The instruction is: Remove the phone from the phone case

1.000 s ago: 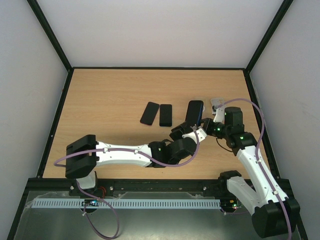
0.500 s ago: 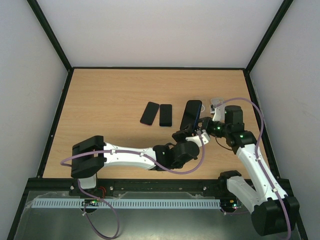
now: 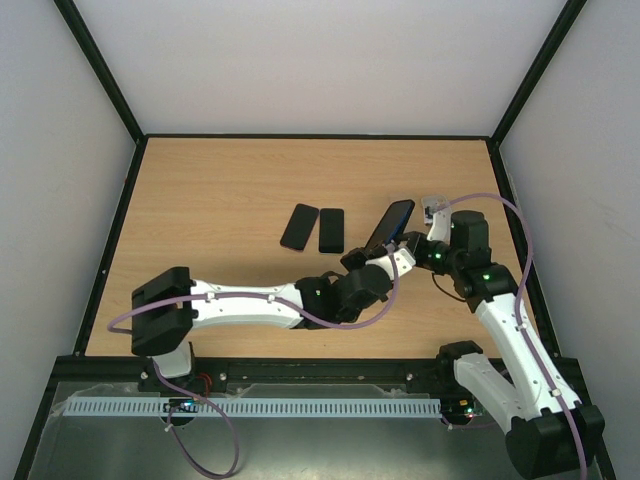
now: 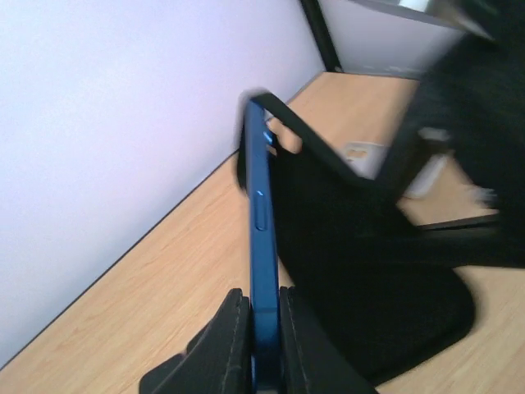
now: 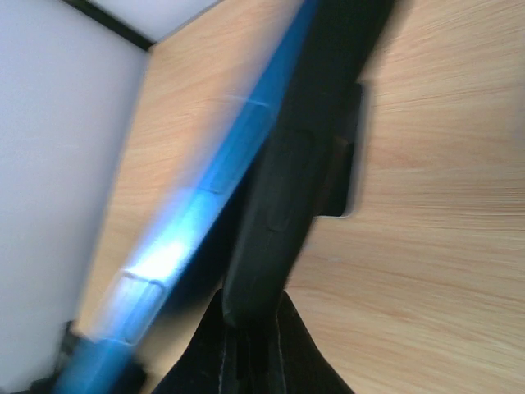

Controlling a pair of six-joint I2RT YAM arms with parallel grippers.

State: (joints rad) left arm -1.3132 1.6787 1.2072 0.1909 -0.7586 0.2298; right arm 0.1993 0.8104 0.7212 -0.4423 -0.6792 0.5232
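Phone (image 3: pixel 392 222) axis near-left to far-right | left fingers (image 4: pixel 232 332) clamp it | right fingers (image 5: pixel 294 349) clamp case (image 5: pixel 279 189)

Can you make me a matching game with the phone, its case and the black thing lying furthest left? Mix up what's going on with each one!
Things:
1. phone
2. phone case
3. leftmost black slab

States:
A. lying flat on the table
B. black, pinched by the right hand
C. blue, pinched by the left hand

Pairs: 1-C, 2-B, 3-A
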